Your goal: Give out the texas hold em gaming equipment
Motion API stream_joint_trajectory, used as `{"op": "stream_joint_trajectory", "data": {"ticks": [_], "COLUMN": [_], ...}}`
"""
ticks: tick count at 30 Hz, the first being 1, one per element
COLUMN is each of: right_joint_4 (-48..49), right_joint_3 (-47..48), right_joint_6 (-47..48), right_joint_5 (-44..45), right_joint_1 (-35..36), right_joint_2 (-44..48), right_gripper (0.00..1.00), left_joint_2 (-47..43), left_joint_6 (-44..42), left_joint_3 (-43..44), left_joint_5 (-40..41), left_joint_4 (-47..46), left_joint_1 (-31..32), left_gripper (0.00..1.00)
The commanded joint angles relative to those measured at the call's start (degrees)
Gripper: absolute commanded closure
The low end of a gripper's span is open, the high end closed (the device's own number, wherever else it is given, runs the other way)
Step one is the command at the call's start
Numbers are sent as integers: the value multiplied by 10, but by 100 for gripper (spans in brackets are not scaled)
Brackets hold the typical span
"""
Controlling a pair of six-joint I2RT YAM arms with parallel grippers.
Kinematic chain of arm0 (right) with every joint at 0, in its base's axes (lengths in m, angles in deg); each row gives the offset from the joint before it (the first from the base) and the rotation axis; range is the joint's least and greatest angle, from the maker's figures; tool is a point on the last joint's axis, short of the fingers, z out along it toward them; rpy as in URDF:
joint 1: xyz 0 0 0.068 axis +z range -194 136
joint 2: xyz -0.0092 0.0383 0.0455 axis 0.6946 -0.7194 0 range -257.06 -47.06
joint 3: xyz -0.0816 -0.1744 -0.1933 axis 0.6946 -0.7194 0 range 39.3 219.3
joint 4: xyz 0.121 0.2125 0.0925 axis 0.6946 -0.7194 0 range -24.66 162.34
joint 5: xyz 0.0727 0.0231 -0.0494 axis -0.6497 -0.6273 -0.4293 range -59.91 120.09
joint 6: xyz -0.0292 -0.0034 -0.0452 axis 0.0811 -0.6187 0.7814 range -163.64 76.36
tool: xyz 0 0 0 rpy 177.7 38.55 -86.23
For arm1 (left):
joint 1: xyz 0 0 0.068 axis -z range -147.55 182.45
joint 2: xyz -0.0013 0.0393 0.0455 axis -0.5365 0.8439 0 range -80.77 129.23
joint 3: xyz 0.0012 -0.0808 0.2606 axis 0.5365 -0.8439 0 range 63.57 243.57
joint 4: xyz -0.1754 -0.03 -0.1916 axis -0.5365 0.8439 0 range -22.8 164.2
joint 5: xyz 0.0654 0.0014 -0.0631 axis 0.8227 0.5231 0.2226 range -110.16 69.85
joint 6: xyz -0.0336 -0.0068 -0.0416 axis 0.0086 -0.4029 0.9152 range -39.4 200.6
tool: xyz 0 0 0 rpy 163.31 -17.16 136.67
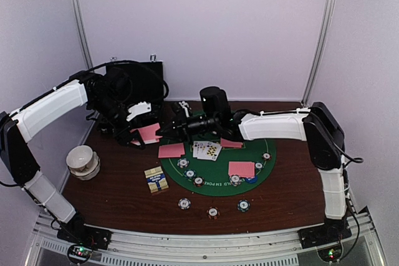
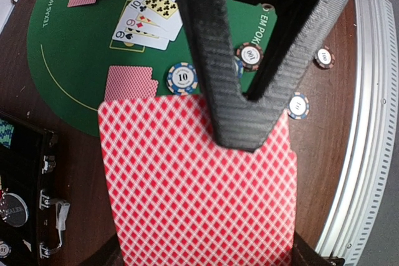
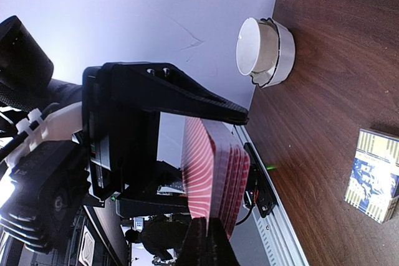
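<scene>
Left wrist view: nearest the lens, a deck of pink-backed cards (image 2: 193, 191) with a red diamond lattice fills the lower centre. It is clamped at its side edges by the left gripper (image 2: 240, 146). The right gripper's ribbed black tip (image 2: 224, 79) lies across its top face. Beyond the deck's upper edge sit a striped-edge chip marked 10 (image 2: 182, 78) and a face-down card (image 2: 129, 83) on the round green felt mat (image 2: 62, 60). A fan of face-up cards (image 2: 149, 20) lies further up the frame. A black case (image 2: 22, 172) with metal latches edges the lower left.

Right wrist view: the right gripper (image 3: 209, 241) at bottom centre has its fingers pressed together at the deck's edge, seen here side-on. Whether a card sits between them I cannot tell. Farther off on the dark wood table (image 3: 324, 91) stand a blue-and-yellow card box (image 3: 374, 175) at right and a white bowl (image 3: 265, 51) at top.

Top external view: a row of three chips (image 1: 212, 212) lies off the mat near the lower edge, and both arms meet above the mat's upper left.
</scene>
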Motion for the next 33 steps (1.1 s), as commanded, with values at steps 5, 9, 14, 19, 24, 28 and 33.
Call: {"op": "stream_joint_trajectory", "data": {"ticks": [5, 9, 14, 19, 24, 28, 33], "right_joint_4": [-17, -24, -59, -174, -264, -271, -258], "right_joint_3": [-74, -134, -216, -261, -261, -256, -241], "right_joint_6": [35, 54, 98, 201, 289, 312, 319], "right_joint_5": [1, 1, 6, 34, 76, 98, 110], "right_joint_1": [-68, -106, -168, -230, -269, -287, -297], "right_joint_2": [93, 133, 179, 196, 177, 150, 111], "right_gripper": [100, 100, 100, 100, 100, 100, 100], "left_joint_2": [-10, -10, -7, -5, -3, -3, 0], "left_joint_6": [-6, -7, -10, -8, -7, -9, -16], "left_joint_3": [2, -1, -5, -17, -35, -69, -119], "left_joint_5": [3, 4, 4, 1, -5, -1, 9], "left_joint_4": [-12, -11, -11, -20, -27, -42, -72], "left_joint_1": [-2, -2, -2, -2, -2, -2, -2], "left_gripper": [100, 100, 100, 100, 100, 100, 100]}}
